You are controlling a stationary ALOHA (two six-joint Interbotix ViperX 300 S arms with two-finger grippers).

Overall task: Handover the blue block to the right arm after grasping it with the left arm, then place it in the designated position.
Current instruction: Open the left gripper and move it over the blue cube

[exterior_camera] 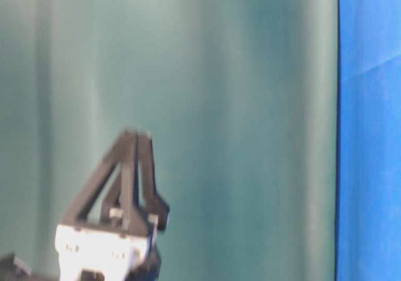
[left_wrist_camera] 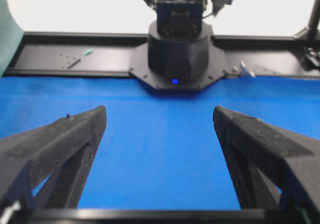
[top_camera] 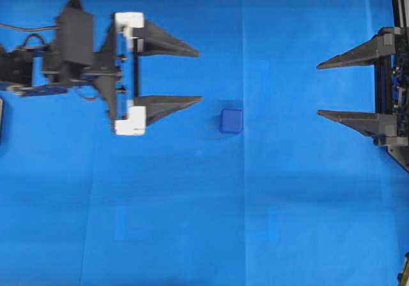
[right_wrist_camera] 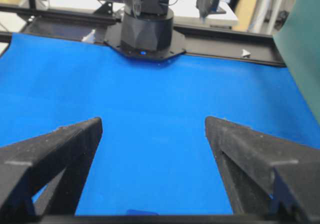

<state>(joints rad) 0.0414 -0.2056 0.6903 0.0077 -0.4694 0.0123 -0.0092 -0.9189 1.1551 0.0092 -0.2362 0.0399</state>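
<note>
Blue block: near desk middle, on the blue cloth, untouched.
Left hand: spread wide, empty; nearer of the two.
Bearing: block just past the near-edge fingertip, slightly outside the gap.
Right hand: spread wide, empty, well apart.

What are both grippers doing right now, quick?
Left gripper: open, holding nothing; blue block lies apart on the cloth.
Right gripper: open, empty.
</note>
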